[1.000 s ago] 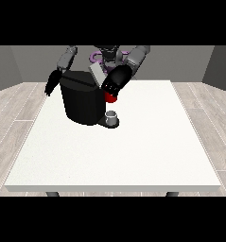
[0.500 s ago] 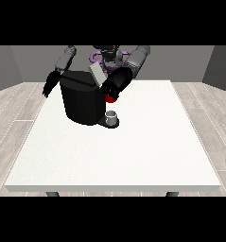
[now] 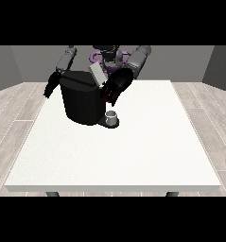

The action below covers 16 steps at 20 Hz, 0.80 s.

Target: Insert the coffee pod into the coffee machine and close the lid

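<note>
One hand [image 3: 115, 88] hovers above the coffee machine [image 3: 81, 100].

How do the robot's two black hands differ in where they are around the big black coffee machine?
The hand at the view's right hangs over the big black coffee machine's front top corner, above a small grey cup-like thing on its base. The hand at the view's left hangs beside the machine's far side, off its edge. A red thing at the machine shows only under the right one. Both are black.
</note>
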### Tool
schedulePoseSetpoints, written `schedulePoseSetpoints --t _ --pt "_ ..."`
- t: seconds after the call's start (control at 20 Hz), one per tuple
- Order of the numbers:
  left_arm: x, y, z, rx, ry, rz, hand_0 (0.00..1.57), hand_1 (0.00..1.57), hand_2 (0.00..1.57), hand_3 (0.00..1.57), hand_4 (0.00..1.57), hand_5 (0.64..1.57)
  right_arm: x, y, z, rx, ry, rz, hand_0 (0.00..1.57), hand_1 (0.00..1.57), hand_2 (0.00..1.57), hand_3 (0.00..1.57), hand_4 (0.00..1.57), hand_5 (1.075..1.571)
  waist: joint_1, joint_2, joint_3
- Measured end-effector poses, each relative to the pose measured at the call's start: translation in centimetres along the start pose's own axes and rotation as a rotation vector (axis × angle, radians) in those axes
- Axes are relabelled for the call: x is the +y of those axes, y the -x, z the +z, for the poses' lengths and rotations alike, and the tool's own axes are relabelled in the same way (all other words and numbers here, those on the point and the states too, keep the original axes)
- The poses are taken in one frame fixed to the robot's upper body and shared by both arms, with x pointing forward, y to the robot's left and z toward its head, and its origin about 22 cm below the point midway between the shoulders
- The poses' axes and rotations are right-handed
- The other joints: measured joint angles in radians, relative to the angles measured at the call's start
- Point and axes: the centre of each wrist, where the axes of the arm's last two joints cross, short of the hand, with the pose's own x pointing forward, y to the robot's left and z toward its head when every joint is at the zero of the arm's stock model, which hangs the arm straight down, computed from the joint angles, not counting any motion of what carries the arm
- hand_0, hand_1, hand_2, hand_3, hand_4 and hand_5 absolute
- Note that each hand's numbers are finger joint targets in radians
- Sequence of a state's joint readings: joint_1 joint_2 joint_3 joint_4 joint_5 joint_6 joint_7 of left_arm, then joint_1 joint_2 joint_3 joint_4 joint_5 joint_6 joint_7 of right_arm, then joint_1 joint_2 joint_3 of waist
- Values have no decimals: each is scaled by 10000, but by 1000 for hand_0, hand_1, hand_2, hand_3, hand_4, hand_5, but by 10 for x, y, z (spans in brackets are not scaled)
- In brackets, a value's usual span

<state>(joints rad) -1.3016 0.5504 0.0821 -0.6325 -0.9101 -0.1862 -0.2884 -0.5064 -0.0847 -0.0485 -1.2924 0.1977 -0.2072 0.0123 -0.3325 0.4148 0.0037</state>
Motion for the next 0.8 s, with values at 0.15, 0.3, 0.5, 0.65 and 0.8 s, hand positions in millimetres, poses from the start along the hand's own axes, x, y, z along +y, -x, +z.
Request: schedulePoseSetpoints --t 0.15,0.3,0.5,0.65,0.8 --pt "1 0 -1 -7 80 38 0 0 525 452 0 1571 -1 -1 -1 83 35 145 0 0 0 0 152 1571 4 -87 -6" --pt "0 2 0 43 45 20 0 0 362 253 0 1571 0 0 1 108 28 120 0 0 0 0 83 1571 -12 -121 -5" --pt "-24 -2 -2 186 584 300 0 0 0 151 0 1571 -4 13 6 766 41 6 0 0 0 0 133 1571 257 -685 -5" --pt "-44 -5 -1 174 1068 576 0 0 0 52 0 1571 -15 35 13 1403 342 -29 0 0 0 0 0 1571 772 -1214 -18" --pt "-77 -11 3 147 1756 1047 0 0 85 0 0 1571 -27 60 25 2126 642 -81 0 0 0 0 0 1571 1309 -1881 -24"
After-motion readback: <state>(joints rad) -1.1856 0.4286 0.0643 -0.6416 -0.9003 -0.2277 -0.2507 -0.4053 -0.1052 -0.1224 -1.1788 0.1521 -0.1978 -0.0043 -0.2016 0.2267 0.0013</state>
